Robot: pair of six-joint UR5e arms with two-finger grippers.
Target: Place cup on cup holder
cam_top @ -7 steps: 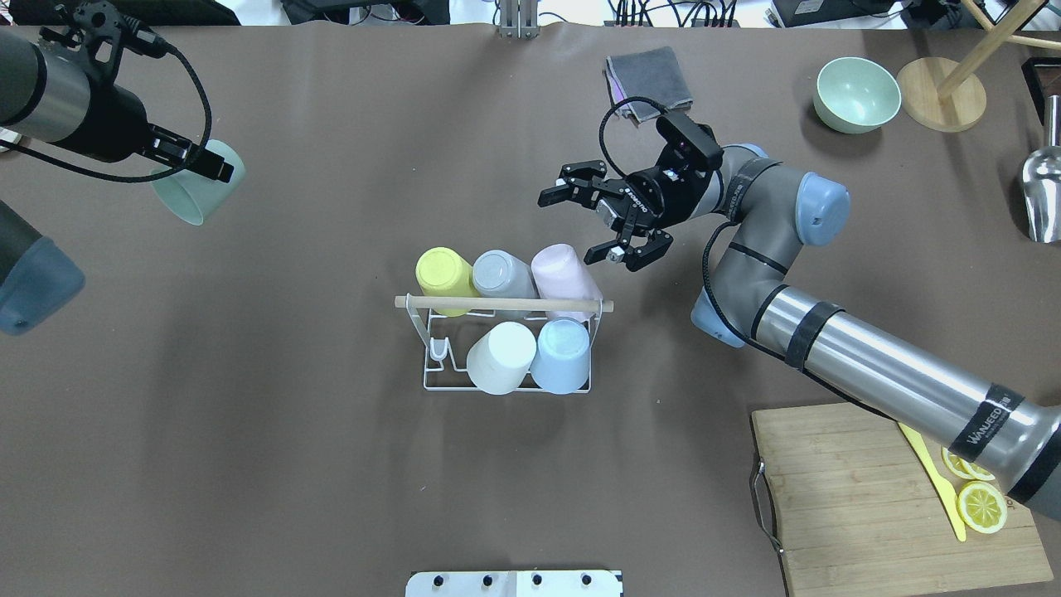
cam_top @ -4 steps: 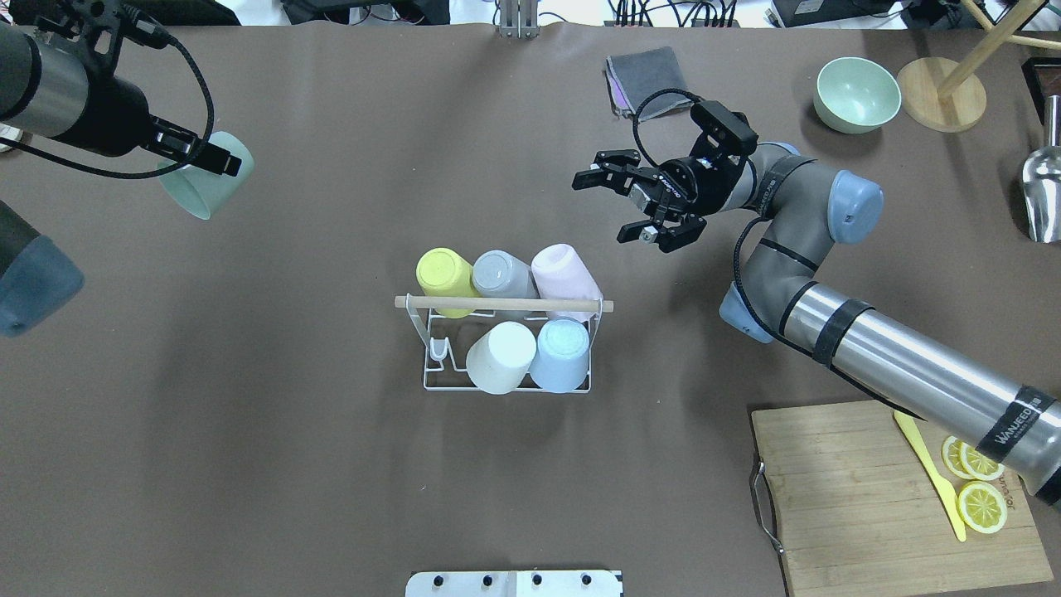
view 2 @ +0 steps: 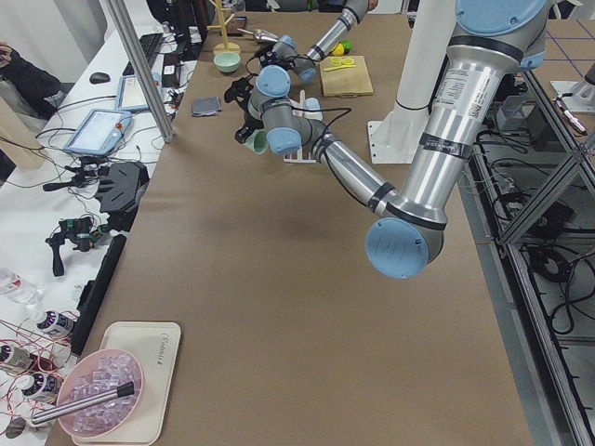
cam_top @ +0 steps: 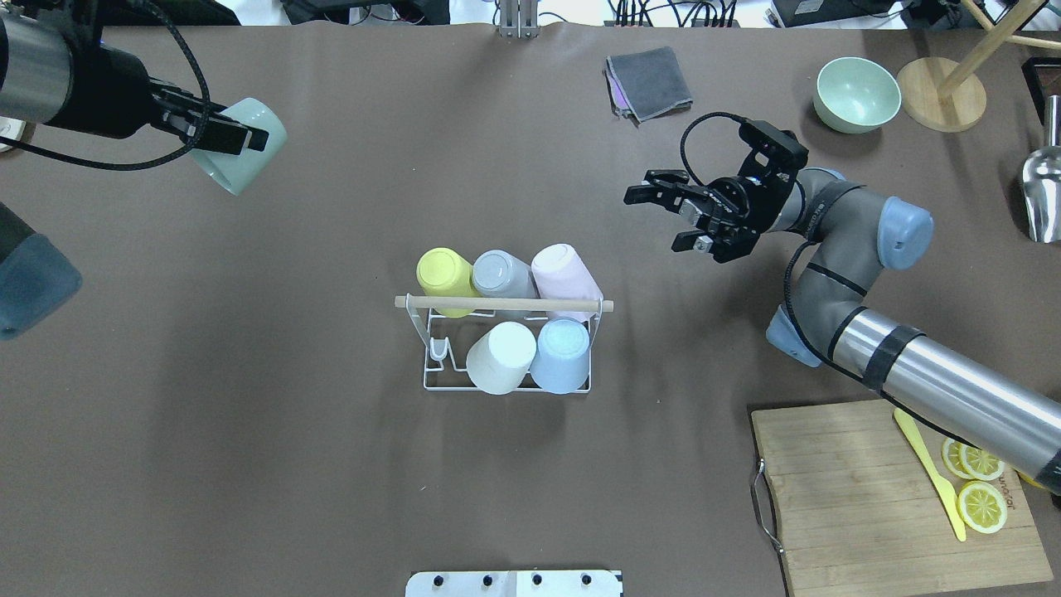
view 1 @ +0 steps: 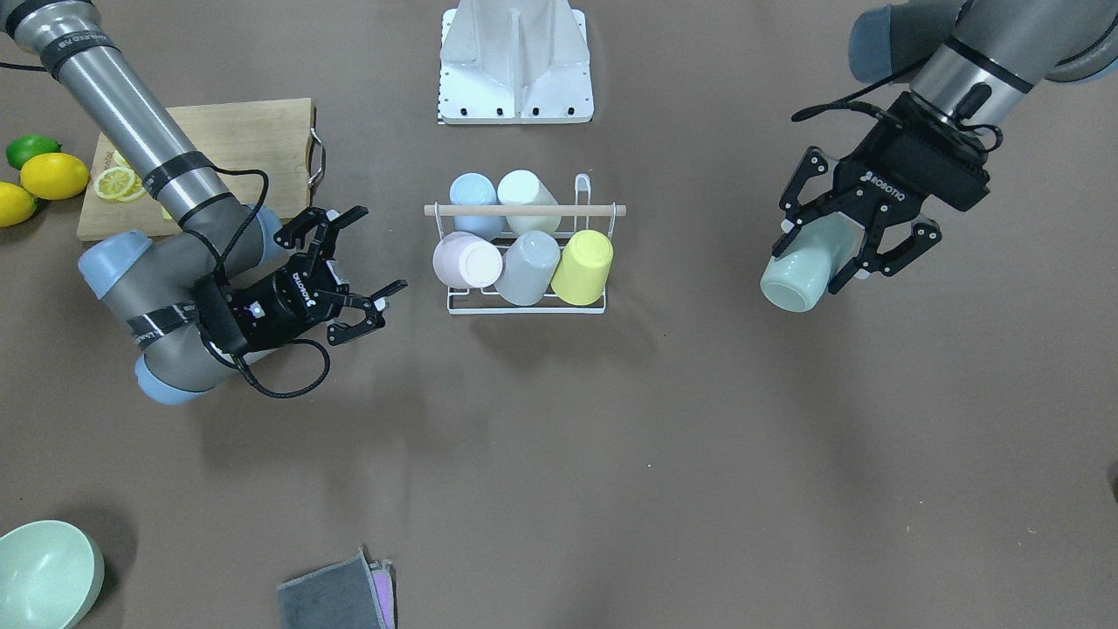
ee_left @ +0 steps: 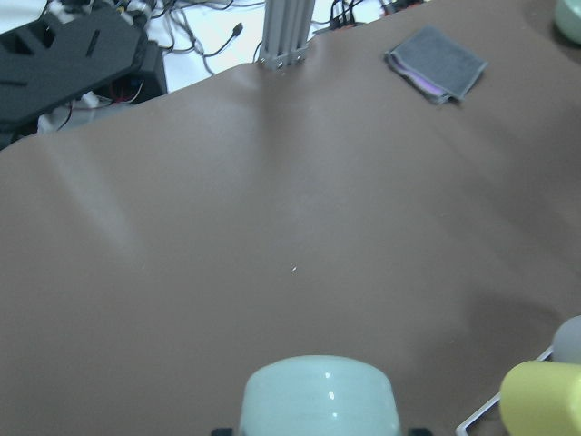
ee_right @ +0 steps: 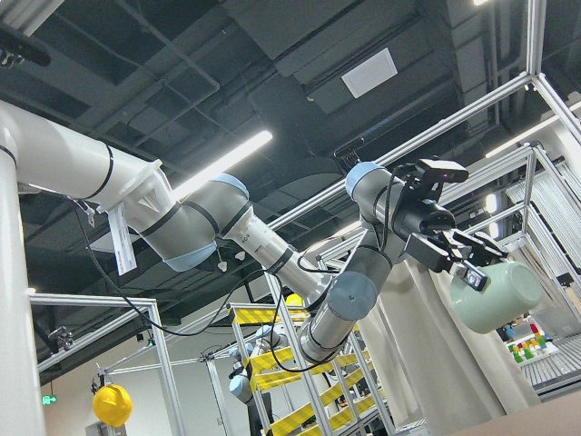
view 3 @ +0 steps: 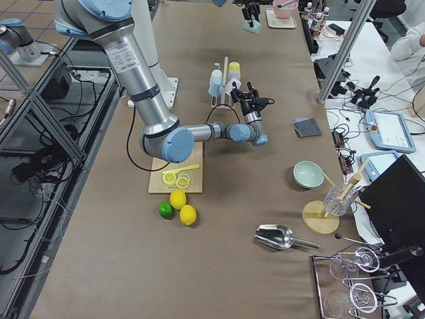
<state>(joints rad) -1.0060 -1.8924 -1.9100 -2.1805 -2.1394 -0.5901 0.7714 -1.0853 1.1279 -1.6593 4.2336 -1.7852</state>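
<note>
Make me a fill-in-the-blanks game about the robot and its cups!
1. The left gripper holds a pale ____ cup.
2. The rack has ____ cups on it.
3. The right gripper is open and holds ____.

Missing words: green; five; nothing.
</note>
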